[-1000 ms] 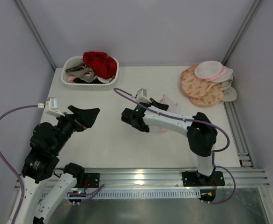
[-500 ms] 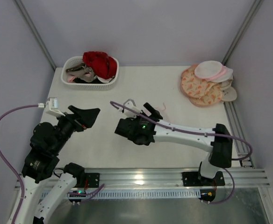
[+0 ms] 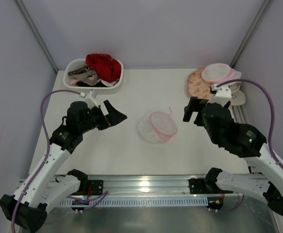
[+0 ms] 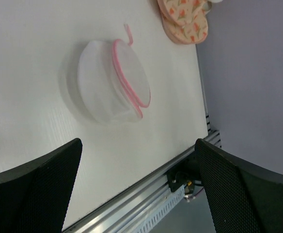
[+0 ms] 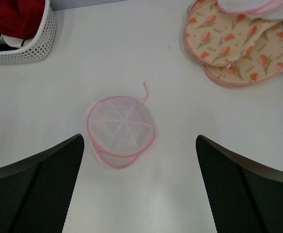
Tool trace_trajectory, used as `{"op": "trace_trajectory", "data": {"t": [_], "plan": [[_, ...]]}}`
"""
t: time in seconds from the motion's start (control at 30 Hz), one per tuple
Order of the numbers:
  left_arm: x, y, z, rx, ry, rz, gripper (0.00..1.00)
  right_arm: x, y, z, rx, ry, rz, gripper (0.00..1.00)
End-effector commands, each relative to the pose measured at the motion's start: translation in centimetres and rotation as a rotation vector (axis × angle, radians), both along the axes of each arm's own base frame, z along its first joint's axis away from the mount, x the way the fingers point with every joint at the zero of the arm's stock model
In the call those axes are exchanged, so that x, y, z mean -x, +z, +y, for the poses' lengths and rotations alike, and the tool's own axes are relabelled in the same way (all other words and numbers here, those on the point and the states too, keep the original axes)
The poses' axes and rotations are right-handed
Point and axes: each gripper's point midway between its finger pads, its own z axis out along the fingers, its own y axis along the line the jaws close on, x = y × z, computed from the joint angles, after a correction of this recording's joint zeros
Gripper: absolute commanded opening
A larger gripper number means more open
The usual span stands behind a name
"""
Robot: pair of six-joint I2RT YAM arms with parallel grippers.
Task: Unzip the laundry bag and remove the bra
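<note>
The laundry bag (image 3: 157, 127) lies free at the middle of the table, a small round white mesh pouch. Its pink rim shows as two offset rings, and a pink cord trails from its far side. It also appears in the left wrist view as the bag (image 4: 112, 82) and in the right wrist view as the bag (image 5: 121, 130). The bra is hidden; I make out nothing inside the mesh. My left gripper (image 3: 116, 112) hovers open to the left of the bag, empty (image 4: 137, 145). My right gripper (image 3: 192, 112) hangs open to the right of it, also empty (image 5: 139, 141).
A white slotted basket (image 3: 94, 73) with red cloth stands at the back left. Peach-patterned round pouches (image 3: 214, 87) are stacked at the back right. Metal rails (image 3: 146, 183) run along the near edge and the right side.
My right gripper opened and let go of the bag, then swung from the table's middle to the right. The left arm has reached forward toward the bag.
</note>
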Motion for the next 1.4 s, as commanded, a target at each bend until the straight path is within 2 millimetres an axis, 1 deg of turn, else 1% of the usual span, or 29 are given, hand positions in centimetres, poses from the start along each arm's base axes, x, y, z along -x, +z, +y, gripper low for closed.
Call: {"op": "trace_trajectory", "data": {"t": [0.0,0.03,0.07,0.13,0.17,0.23,0.27,0.3,0.37,0.43,0.47,0.57,0.6,0.63,0.67,0.7,0.73,0.77,0.8,0.9,1.03,1.07,1.1,1.13,1.17,1.2,1.23,1.27,1.37], "plan": [[0.7,1.6,-2.2,0.069,-0.11,-0.048,0.99,0.4,-2.4,-0.1,-0.16,0.02,0.061,0.99],[0.2,0.8,-2.8,0.069,-0.12,-0.023,0.99,0.5,-3.1,0.2,-0.182,0.033,0.081,1.0],[0.3,0.2,-3.5,0.068,-0.137,-0.001,1.0,0.6,-4.4,0.1,-0.179,0.032,0.11,0.99],[-0.2,-1.4,-4.6,0.054,-0.146,0.049,0.99,0.4,-5.6,0.6,-0.221,0.031,0.145,0.99],[-0.5,-1.9,-4.9,0.039,-0.137,0.056,0.99,0.5,-7.1,0.8,-0.221,0.032,0.173,0.99],[-0.2,-2.9,-6.0,0.026,-0.149,0.078,0.99,0.3,-7.3,1.1,-0.305,0.02,0.166,1.0],[-0.6,-3.2,-6.4,0.028,-0.139,0.073,1.0,0.7,-8.4,1.3,-0.332,0.039,0.183,0.99],[-0.4,-3.9,-6.9,0.036,-0.146,0.093,1.0,0.4,-8.4,1.4,-0.378,0.027,0.17,0.99],[-1.0,-4.9,-7.8,0.037,-0.148,0.111,0.99,0.7,-9.4,1.2,-0.401,0.016,0.18,1.0],[-1.1,-5.9,-8.8,0.031,-0.159,0.133,0.99,1.1,-9.1,0.5,-0.421,-0.001,0.163,1.0],[-1.3,-7.3,-9.4,0.018,-0.16,0.172,0.99,1.1,-9.0,0.2,-0.428,-0.012,0.156,0.99],[-1.8,-8.5,-11.1,-0.004,-0.16,0.186,1.0,1.9,-8.2,-0.6,-0.438,-0.016,0.133,1.0],[-2.0,-10.0,-11.5,-0.033,-0.153,0.221,1.0,2.1,-8.3,-1.0,-0.429,-0.026,0.137,1.0],[-2.2,-10.3,-12.0,-0.054,-0.14,0.221,0.99,2.4,-7.9,-1.3,-0.437,-0.027,0.125,1.0],[-2.4,-10.8,-12.3,-0.07,-0.135,0.23,1.0,2.6,-7.7,-1.5,-0.44,-0.03,0.118,1.0],[-2.4,-12.7,-12.3,-0.113,-0.128,0.278,0.99,2.9,-7.8,-1.8,-0.436,-0.033,0.122,1.0],[-2.7,-13.4,-12.2,-0.139,-0.107,0.29,0.99,3.0,-7.7,-2.0,-0.435,-0.037,0.12,1.0],[-3.1,-13.5,-12.5,-0.152,-0.097,0.294,1.0,3.3,-7.4,-2.2,-0.44,-0.037,0.11,0.99],[-3.0,-15.0,-12.4,-0.194,-0.083,0.333,1.0,3.5,-7.5,-2.5,-0.435,-0.042,0.116,0.99],[-3.9,-15.7,-12.9,-0.213,-0.047,0.329,0.99,4.0,-7.4,-2.9,-0.431,-0.039,0.108,0.99],[-5.5,-14.9,-13.8,-0.181,-0.006,0.286,0.99,4.3,-7.5,-3.5,-0.419,-0.051,0.102,1.0],[-5.9,-15.1,-14.0,-0.18,0.003,0.282,0.99,4.4,-7.4,-3.6,-0.418,-0.05,0.099,0.99],[-6.4,-14.7,-14.4,-0.171,0.004,0.274,1.0,4.5,-7.5,-3.6,-0.416,-0.048,0.099,1.0],[-6.6,-14.7,-14.7,-0.17,0.006,0.277,0.99,4.5,-7.5,-3.7,-0.413,-0.049,0.1,0.99],[-6.8,-15.5,-15.0,-0.181,0.003,0.294,0.99,4.5,-7.6,-3.8,-0.41,-0.05,0.1,0.99],[-7.3,-15.1,-15.6,-0.173,0.002,0.286,0.99,4.6,-7.5,-3.7,-0.412,-0.045,0.096,0.99],[-7.5,-15.2,-15.9,-0.174,0.003,0.292,0.99,4.6,-7.5,-3.8,-0.413,-0.046,0.095,0.99],[-7.7,-16.1,-16.4,-0.178,0.001,0.305,0.99,4.6,-7.5,-3.7,-0.414,-0.042,0.093,1.0],[-8.2,-16.1,-17.8,-0.163,-0.009,0.301,0.99,4.7,-7.7,-3.6,-0.413,-0.033,0.097,0.99]]}}
